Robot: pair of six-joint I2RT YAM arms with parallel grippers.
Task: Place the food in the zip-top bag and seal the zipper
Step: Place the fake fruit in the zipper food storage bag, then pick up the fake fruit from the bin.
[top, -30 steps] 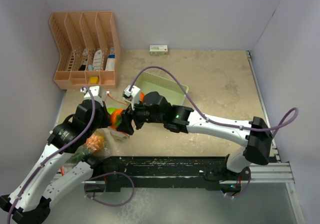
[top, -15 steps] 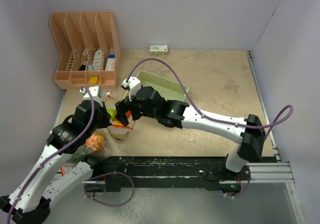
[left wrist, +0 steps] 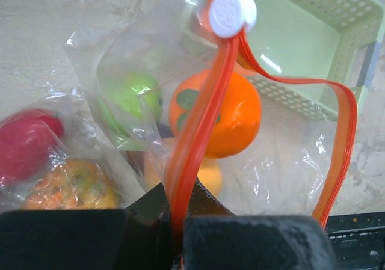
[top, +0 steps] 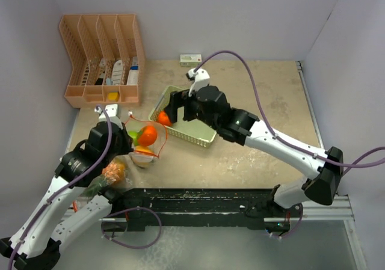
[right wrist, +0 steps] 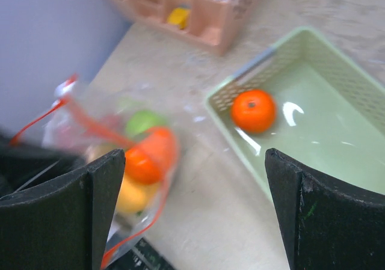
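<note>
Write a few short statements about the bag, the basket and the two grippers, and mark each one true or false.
1. One orange lies in the green basket. True.
2. The zip-top bag is zipped shut. False: its two orange zipper strips stand apart, so the mouth is open.
3. The left gripper is shut on the bag's zipper edge. True.
4. The right gripper holds a fruit. False: it is open and empty, above the table beside the basket.
5. A green lime is inside the bag. True.
6. The pink rack is empty. False: small items stand in its slots.
</note>
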